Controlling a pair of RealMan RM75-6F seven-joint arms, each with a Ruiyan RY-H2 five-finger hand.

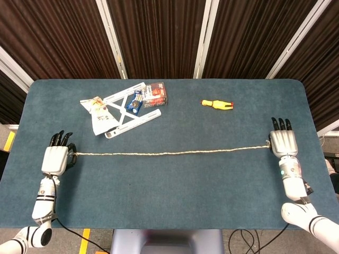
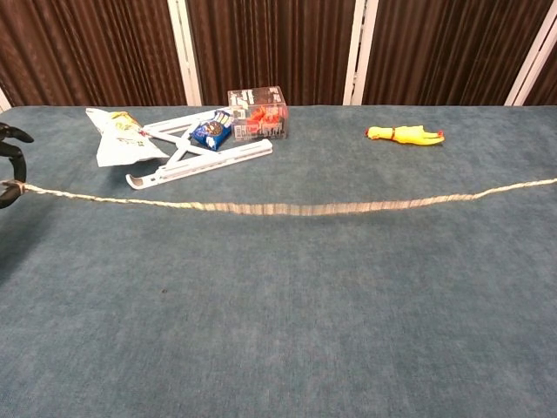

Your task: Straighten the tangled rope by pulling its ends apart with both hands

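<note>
A thin beige rope (image 1: 169,153) stretches almost straight across the blue table, with no loops in it; in the chest view the rope (image 2: 278,207) sags slightly at the middle. My left hand (image 1: 55,157) pinches its left end near the table's left edge. My right hand (image 1: 284,142) pinches the right end near the right edge. In the chest view only the dark fingertips (image 2: 9,165) of the left hand show at the frame's edge, and the right hand is out of frame.
Behind the rope at the left lie a white folding frame (image 1: 127,111), a snack bag (image 1: 98,108), a small blue packet (image 1: 135,103) and a clear box (image 1: 155,94). A yellow rubber chicken (image 1: 216,104) lies at the back right.
</note>
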